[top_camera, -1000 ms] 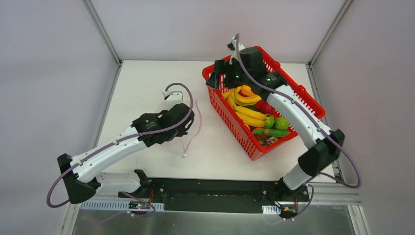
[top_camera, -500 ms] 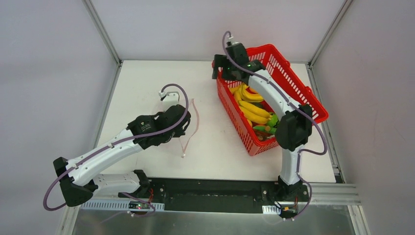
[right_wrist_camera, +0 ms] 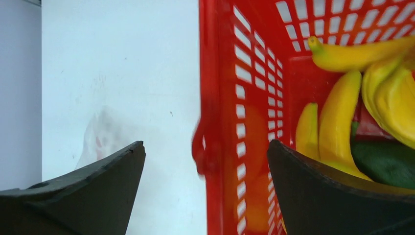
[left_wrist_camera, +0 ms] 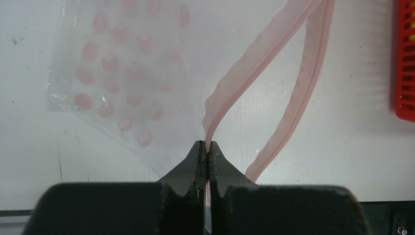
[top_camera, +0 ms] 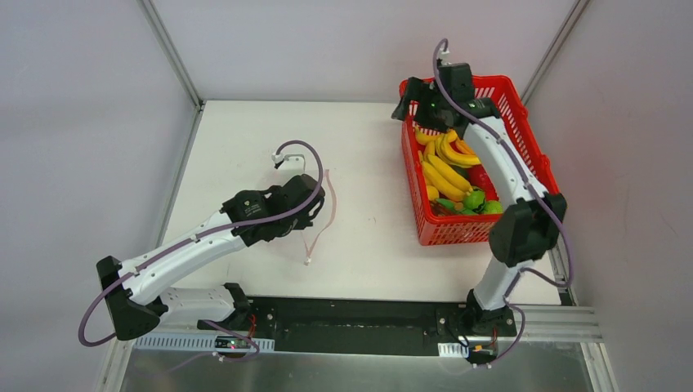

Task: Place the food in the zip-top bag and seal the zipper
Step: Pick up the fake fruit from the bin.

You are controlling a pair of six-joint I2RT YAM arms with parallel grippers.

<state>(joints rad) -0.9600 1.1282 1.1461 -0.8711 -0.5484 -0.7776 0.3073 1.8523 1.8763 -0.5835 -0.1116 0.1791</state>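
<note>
White surface: left tool pinches zipper (bag agape); right tool, wide, straddles basket wall, so shift till bananas fill its gap.

red basket shifted right, right fingers too

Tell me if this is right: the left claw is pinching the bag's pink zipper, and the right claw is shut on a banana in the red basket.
Not quite. The right claw is open and holds nothing. The right wrist view shows it spread wide over the wall of the red basket, with the bananas untouched inside. The left claw does pinch the pink zipper.
</note>
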